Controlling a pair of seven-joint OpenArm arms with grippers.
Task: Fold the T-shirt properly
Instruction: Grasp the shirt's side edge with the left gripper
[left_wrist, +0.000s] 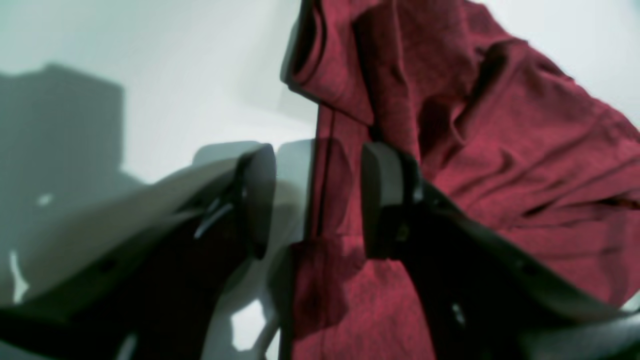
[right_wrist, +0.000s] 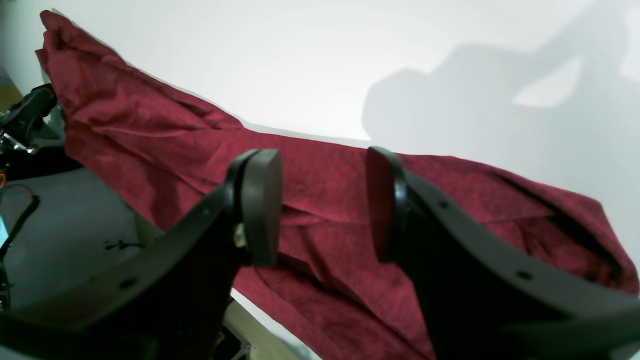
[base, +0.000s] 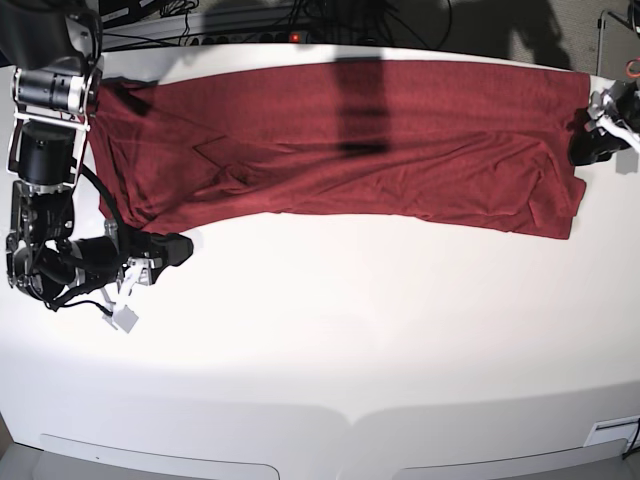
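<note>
- White, matte table (base: 330, 330), broad and evenly lit, with soft grey shadows of the arms across it.
- Rounded front edge of that table low in the base view, with a paler panel beneath.
- Dark floor strip behind the far edge, crossed by black cables (base: 330, 20); details there too dim to tell.
- Maroon T-shirt (base: 350, 140) spread lengthwise along the far half of the table, wrinkled, reaching almost from one gripper to the other.
- Dark band of shadow across the middle of the cloth.
- Left gripper (left_wrist: 317, 200) at the shirt's end, jaws standing wide apart, nothing clamped between them; a straight edge of the fabric directly below the gap, one pad (left_wrist: 382, 195) over the cloth, the other over bare white surface.
- Folded, rumpled layers of the shirt ahead of and beside that gripper, rising toward the top of its wrist view.
- Right gripper (right_wrist: 322, 205) near the opposite end, jaws likewise spread with nothing held; shirt stretched out ahead of its fingertips and passing under the gap between them.
- Table edge below that gripper, with grey floor and loose wiring off to one side.
- From the base view, right gripper (base: 180, 247) just off the cloth's near corner, on bare white; contact with the fabric impossible to tell.
</note>
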